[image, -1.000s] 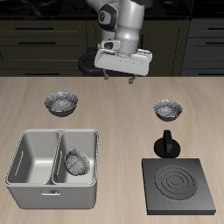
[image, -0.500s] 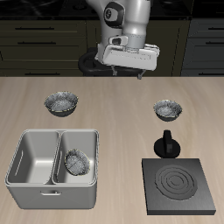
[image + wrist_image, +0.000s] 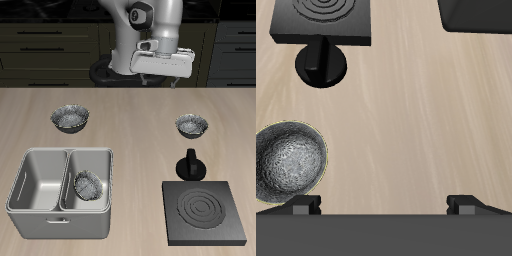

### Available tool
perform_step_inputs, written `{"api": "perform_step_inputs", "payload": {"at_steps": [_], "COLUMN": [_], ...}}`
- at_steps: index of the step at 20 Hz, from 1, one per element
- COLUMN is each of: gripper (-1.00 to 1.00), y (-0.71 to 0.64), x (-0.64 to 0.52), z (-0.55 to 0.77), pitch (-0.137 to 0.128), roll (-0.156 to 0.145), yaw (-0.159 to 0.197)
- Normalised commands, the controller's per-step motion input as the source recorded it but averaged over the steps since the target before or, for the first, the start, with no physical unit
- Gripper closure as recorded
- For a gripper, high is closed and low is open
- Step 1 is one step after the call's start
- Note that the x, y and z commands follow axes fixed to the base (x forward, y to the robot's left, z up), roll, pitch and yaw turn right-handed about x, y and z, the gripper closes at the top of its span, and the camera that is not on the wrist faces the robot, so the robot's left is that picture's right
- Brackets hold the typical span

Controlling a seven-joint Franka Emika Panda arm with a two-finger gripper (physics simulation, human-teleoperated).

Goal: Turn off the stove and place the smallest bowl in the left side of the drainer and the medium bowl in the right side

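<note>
Since a second ago we have been carrying the end effector (image 3: pixel 162 84) higher and sideways from above the bench's middle toward the stove's side; nothing on the bench (image 3: pixel 130 120) has shifted. It is riding empty, fingers spread wide in the wrist view. The stove (image 3: pixel 205 211) is showing dark coils, so it appears off, with its knob (image 3: pixel 190 165) just behind it. One bowl (image 3: pixel 88 185) is already lying in the drainer (image 3: pixel 40 190). We are judging the bowl near the knob (image 3: pixel 192 125) to be next: lowering over its rim and closing. Another bowl (image 3: pixel 71 119) is waiting behind the drainer.
</note>
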Motion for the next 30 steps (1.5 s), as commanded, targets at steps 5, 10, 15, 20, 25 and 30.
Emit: {"api": "perform_step_inputs", "payload": {"at_steps": [5,10,15,20,25,30], "gripper": [-1.00,-1.00,-1.00,-1.00,-1.00,-1.00], "y": [0.27,0.11,0.08,0.09,0.08,0.09], "x": [0.22,0.08,0.02,0.10,0.01,-0.01], "z": [-0.19,-0.19,-0.10,-0.09,-0.20,-0.21], "pitch": [0.067,0.043,0.014,0.007,0.015,0.010], "roll": [0.068,0.043,0.044,0.047,0.004,-0.005], "yaw": [-0.030,-0.009,-0.004,0.008,-0.001,0.007]}}
